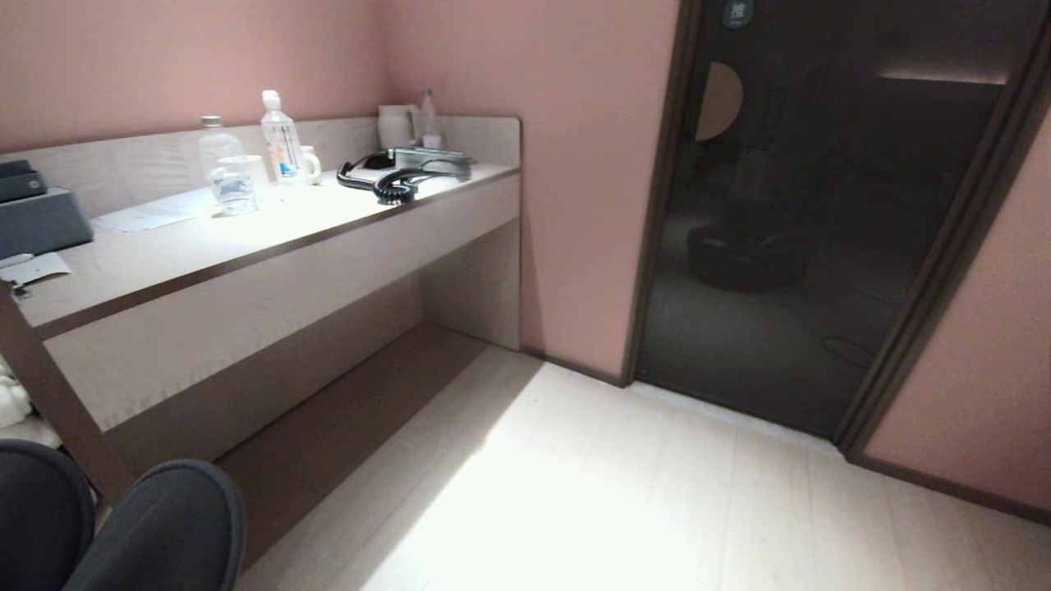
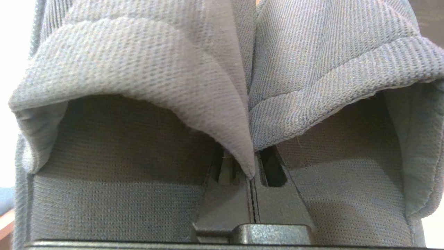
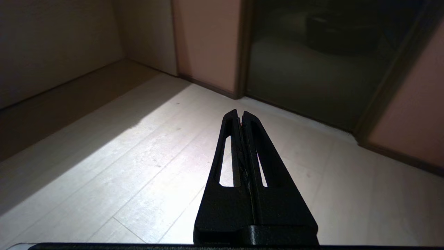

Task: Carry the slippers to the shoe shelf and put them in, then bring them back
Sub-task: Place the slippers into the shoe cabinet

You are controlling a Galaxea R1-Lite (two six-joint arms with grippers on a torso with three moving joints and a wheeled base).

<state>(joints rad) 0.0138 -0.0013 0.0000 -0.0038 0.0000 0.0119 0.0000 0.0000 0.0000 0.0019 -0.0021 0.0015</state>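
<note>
Grey-blue fabric slippers [image 2: 138, 69] fill the left wrist view, two side by side with their openings toward the camera. My left gripper [image 2: 253, 173] is shut on the slippers where their inner edges meet; its tips are buried in the fabric. From the head camera, two dark rounded slipper toes [image 1: 172, 525] show at the bottom left corner. My right gripper [image 3: 240, 113] is shut with nothing in it, hanging over the pale floor. The shoe shelf is out of view.
A long pale desk counter [image 1: 246, 238] runs along the left wall, carrying bottles [image 1: 279, 135], mugs, a black corded phone [image 1: 394, 176] and a grey box [image 1: 41, 217]. A dark glass door [image 1: 821, 205] stands ahead on the right. Pale wood floor [image 1: 616, 492] lies between.
</note>
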